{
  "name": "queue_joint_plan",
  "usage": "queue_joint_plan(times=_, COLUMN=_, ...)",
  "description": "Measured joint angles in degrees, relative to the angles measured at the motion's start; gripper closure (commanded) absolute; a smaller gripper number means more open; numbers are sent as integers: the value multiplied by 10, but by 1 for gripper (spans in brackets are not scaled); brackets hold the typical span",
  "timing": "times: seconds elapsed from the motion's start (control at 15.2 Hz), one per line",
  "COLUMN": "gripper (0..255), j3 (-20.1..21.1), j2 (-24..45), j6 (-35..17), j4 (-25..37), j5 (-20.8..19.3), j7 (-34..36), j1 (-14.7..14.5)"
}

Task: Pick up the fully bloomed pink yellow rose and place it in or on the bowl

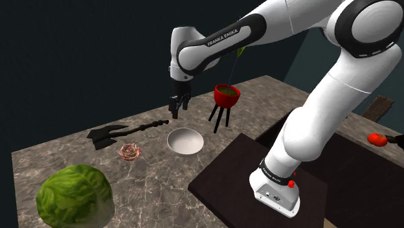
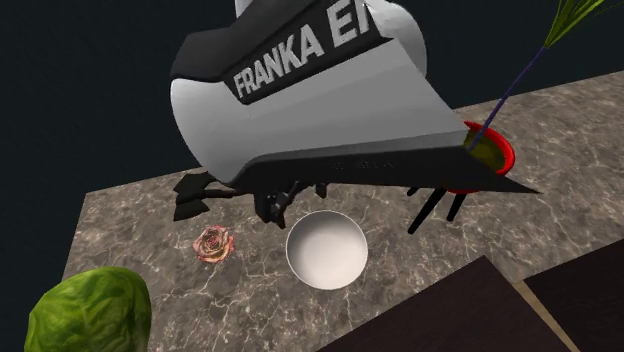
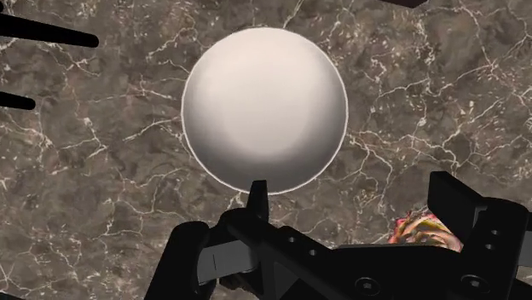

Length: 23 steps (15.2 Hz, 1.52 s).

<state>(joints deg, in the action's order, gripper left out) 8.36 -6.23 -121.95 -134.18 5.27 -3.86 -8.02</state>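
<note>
Where the arm is rooted: a dark stand [image 1: 226, 184] at the near right of the shoulder view, with the white arm reaching up and to the left over the marble table [image 1: 39, 162].
Nearest thing on the table: a big green lettuce [image 1: 74, 194] at the near left corner, well apart from the work.
Rose: the pink-and-yellow rose [image 1: 129, 151] lies on the table, farther in than the lettuce and to the left of the bowl in the shoulder view, near it but not touching. Nothing grips it.
Bowl: the pale bowl [image 1: 185, 140] sits upright and empty, to the right of the rose.
Axe: a black axe [image 1: 113, 134] lies flat just beyond the rose, its handle running toward the far right.
Gripper: the black gripper [image 1: 179, 111] hangs above the table on the far side of the bowl, pointing down, its fingers apart and holding nothing. In the wrist view the bowl lies ahead of it and the rose shows beside one finger.
Farthest: a red pot [image 1: 226, 96] on black legs, holding a thin-stemmed plant.
Done: nothing yet, by my reading, since the rose is on the table and the bowl is bare.
Left: shift over the rose, lower, close on it, lift, carry it to the bowl, release.
</note>
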Motion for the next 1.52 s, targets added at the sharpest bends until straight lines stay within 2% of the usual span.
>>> queue_joint_plan(times=0.53, gripper=0, j3=25, j2=162, j6=-70, j4=82, j5=8, j7=-12, j1=-26)
queue_joint_plan(times=1.19, gripper=0, j3=48, j2=366, j6=-105, j4=240, j5=-5, j7=-18, j1=-68)
queue_joint_plan(times=1.52, gripper=0, j3=49, j2=400, j6=-131, j4=248, j5=-7, j7=-16, j1=-78)
